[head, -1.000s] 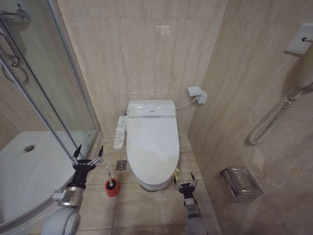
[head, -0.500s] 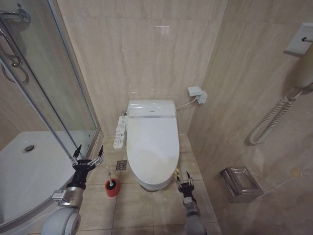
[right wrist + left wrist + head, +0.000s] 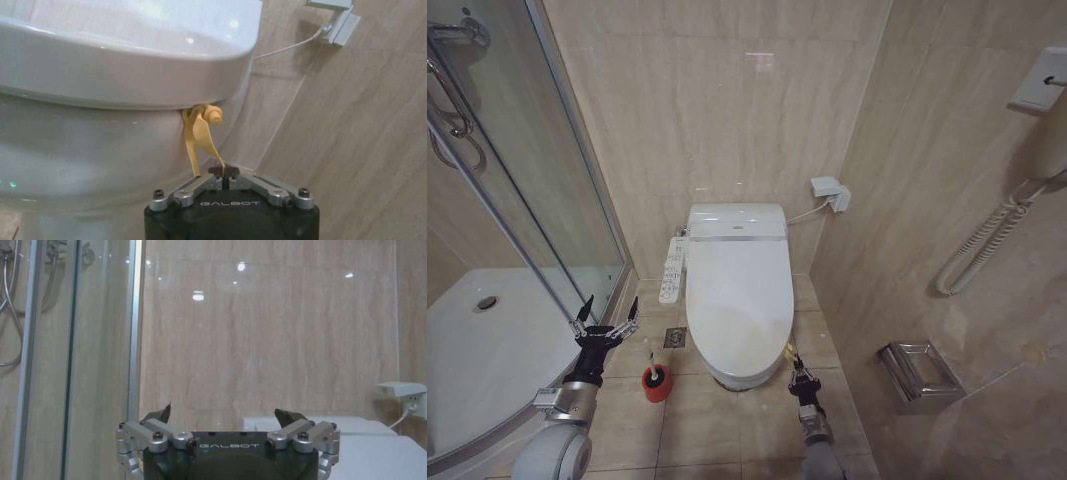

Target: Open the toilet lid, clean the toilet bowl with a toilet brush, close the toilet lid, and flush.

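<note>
Lid down. The toilet lid [image 3: 739, 285] lies flat over the toilet bowl [image 3: 745, 376], so the opening step is not yet done.

Our right claw [image 3: 223, 173] sits low at the bowl's front right corner, fingertips drawn together on the lower end of a yellow tie [image 3: 199, 145] that hangs from under the rim there. Pinched on the strap, as far as the right wrist view lets us judge. In the head view the same claw [image 3: 799, 376] is just beside the bowl, near the floor.

Our left claw [image 3: 605, 322] hangs open and idle beside the shower glass [image 3: 557, 180], well apart from the toilet. The toilet brush [image 3: 655, 376] stands in its red holder cup [image 3: 657, 388] on the floor, just left of the bowl, untouched.

Notes on doing this step well, as we judge it:
- Keep the pinch firm; the strap is thin and looks slippery.
- Pull up in an arc about the rear hinge, not straight out toward us, or the tie may slide from the grip.
- We cannot tell whether the tie is fixed to the lid or to the seat beneath. Watch which part rises.
- Go slowly near upright so the lid does not slam the tank.
</note>
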Controlling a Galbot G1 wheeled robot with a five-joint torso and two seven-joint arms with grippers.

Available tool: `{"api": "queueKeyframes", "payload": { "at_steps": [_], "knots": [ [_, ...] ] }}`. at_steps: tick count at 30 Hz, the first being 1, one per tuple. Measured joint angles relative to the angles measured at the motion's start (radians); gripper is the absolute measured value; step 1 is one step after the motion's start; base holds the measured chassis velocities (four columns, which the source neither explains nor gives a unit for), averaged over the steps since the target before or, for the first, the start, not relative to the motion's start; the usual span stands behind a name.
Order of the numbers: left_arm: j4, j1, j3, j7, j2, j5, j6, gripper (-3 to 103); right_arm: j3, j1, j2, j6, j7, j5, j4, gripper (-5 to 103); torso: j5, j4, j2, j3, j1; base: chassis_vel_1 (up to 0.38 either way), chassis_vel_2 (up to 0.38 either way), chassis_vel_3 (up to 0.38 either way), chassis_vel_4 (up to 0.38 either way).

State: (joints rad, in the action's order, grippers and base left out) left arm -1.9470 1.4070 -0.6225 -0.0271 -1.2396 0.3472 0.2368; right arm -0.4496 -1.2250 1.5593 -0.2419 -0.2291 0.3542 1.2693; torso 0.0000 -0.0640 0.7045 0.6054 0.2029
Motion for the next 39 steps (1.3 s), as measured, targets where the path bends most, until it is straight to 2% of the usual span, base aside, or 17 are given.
{"api": "queueKeyframes", "payload": {
  "at_steps": [5,9,12,17,27,35,39],
  "knots": [
    [0.0,0.0,0.0,0.0,0.0,0.0,0.0,100,-0.003,0.001,0.004,-0.006,-0.008,-0.006,0.002,1,0.0,0.0,0.0,0.0,0.0,0.0,0.0,0.0,0.0],
    [0.0,0.0,0.0,0.0,0.0,0.0,0.0,100,-0.005,0.002,0.009,-0.015,-0.023,-0.056,0.031,1,0.0001,0.0,0.0,0.0,0.0,0.0,0.0,0.0,0.0],
    [0.0,0.0,0.0,0.0,0.0,0.0,0.0,100,-0.009,-0.006,0.008,0.014,-0.03,-0.131,0.122,1,0.0001,0.0001,0.0,0.0,0.0,0.0,0.0,0.0,0.0],
    [0.0,0.0,0.0,0.0,0.0,0.0,0.0,100,-0.022,-0.018,-0.003,0.055,-0.028,-0.194,0.247,1,0.0003,0.0002,0.0,0.0,0.0,0.0,0.0,0.0,0.0],
    [0.0,0.0,0.0,0.0,0.0,0.0,0.0,100,-0.036,-0.049,-0.026,0.107,-0.034,-0.254,0.445,1,0.0003,0.0001,0.0,0.0,0.0,0.0,0.0,0.0,0.0],
    [0.0,0.0,0.0,0.0,0.0,0.0,0.0,100,-0.045,-0.032,-0.063,0.212,-0.028,-0.329,0.641,1,0.0,0.0001,0.0,0.0,0.0,0.0,0.0,0.0,0.0],
    [0.0,0.0,0.0,0.0,0.0,0.0,0.0,100,-0.045,0.005,-0.093,0.253,-0.02,-0.364,0.669,1,0.0001,0.0001,0.0,0.0,0.0,0.0,0.0,0.0,0.0]
  ]
}}
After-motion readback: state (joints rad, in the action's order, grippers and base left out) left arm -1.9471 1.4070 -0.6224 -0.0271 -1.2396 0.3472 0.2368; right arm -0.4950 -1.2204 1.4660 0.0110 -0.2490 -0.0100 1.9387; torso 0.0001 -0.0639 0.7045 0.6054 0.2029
